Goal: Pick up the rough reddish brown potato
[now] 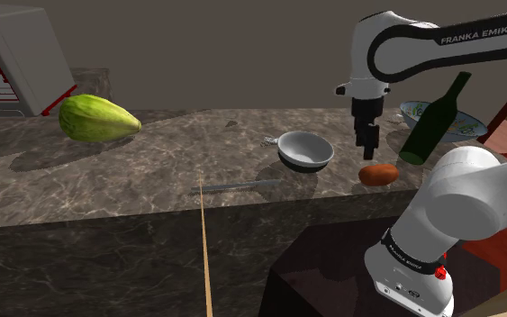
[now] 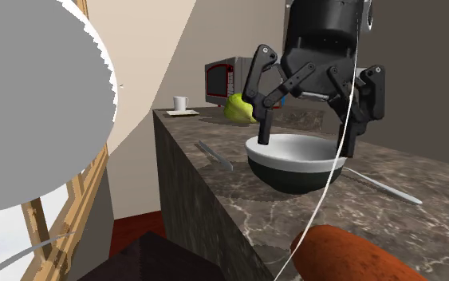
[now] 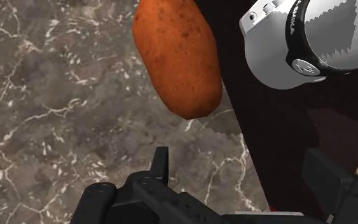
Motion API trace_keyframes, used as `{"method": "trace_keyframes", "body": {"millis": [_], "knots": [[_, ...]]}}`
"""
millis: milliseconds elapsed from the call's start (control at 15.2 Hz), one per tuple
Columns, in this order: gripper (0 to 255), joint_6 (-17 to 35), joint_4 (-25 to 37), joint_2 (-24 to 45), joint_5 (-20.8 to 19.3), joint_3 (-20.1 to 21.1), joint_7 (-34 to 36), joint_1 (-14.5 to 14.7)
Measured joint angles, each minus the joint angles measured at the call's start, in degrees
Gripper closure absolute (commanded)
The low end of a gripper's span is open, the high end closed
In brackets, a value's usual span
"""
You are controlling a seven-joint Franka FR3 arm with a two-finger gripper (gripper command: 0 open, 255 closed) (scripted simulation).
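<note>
Nearest the stand, the rough reddish-brown oval potato (image 1: 378,174) lies on the dark brown white-veined marble counter (image 1: 152,171), close to its front edge. The wrist view shows that edge running just beside the potato (image 3: 177,57), with the arm's white lower link (image 3: 298,44) and dark ground past it. There the potato lies ahead of one black finger (image 3: 161,165), not between the two.

The second exterior view looks along the counter with the potato (image 2: 350,255) at its lower right. It also brings in a white cup (image 2: 181,104) on a saucer at the far end.

The black two-finger gripper (image 1: 367,151) hangs over the potato, clear of it and pointing straight down. The second exterior view shows the gripper (image 2: 306,137) with its fingers well apart and nothing between them.

Just past the potato, toward the shoulder view's left, sits a round bowl (image 1: 305,149), white inside and dark outside. A slim grey knife (image 1: 233,187) lies near the counter's front edge.

Toward that view's right, a dark green bottle (image 1: 434,119) leans in front of a patterned dish (image 1: 463,126). Far off are a big green oval fruit (image 1: 98,118) and a white microwave with a red-trimmed door (image 1: 13,58).

The white arm rises from the stand at the shoulder view's lower right. It bends at a bulky elbow (image 1: 463,207), and its upper link (image 1: 440,40) runs across the top toward the left, the wrist turned down.
</note>
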Motion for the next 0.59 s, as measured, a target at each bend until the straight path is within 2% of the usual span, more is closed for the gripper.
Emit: {"method": "trace_keyframes", "body": {"millis": [330, 594], "knots": [[0, 2.85, -4.65, 3.27, -7.58, -6.22, -11.44, -1.11], [0, 6.14, -6.76, 5.27, -9.71, -8.0, -13.09, -1.48]]}}
